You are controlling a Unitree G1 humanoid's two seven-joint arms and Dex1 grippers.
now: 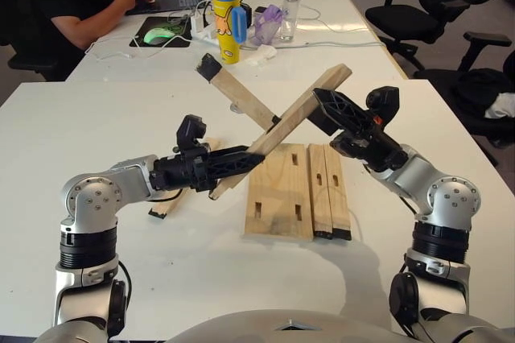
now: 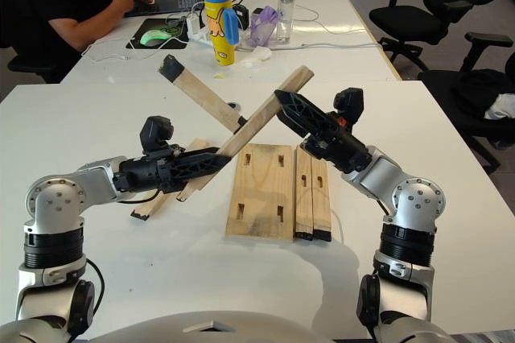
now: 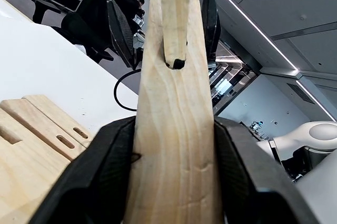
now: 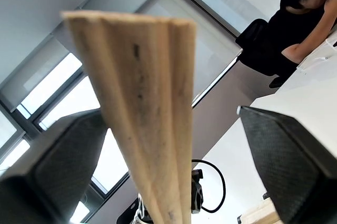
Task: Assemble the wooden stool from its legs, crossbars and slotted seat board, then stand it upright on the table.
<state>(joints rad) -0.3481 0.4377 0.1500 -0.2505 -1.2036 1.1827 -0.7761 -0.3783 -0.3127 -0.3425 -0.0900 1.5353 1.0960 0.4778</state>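
I count two long wooden legs [image 1: 298, 113] meeting in a T at centre frame, one wide seat board [image 1: 278, 198] with four slots below them, two narrow crossbars [image 1: 318, 190] to its right, at least one stick [image 1: 163, 206] lower left, and my two grippers: left gripper [image 1: 253, 157], right gripper [image 1: 322, 101].

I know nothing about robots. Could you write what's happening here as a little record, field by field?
Left gripper: shut on a tilted wooden leg
Right gripper: open, fingers either side of that leg, higher up
Second leg: black-tipped, meets the first in a T
Seat board: flat on the table, slots facing up
Slotted bars: two, lying beside the board on its right
Stool: not yet assembled
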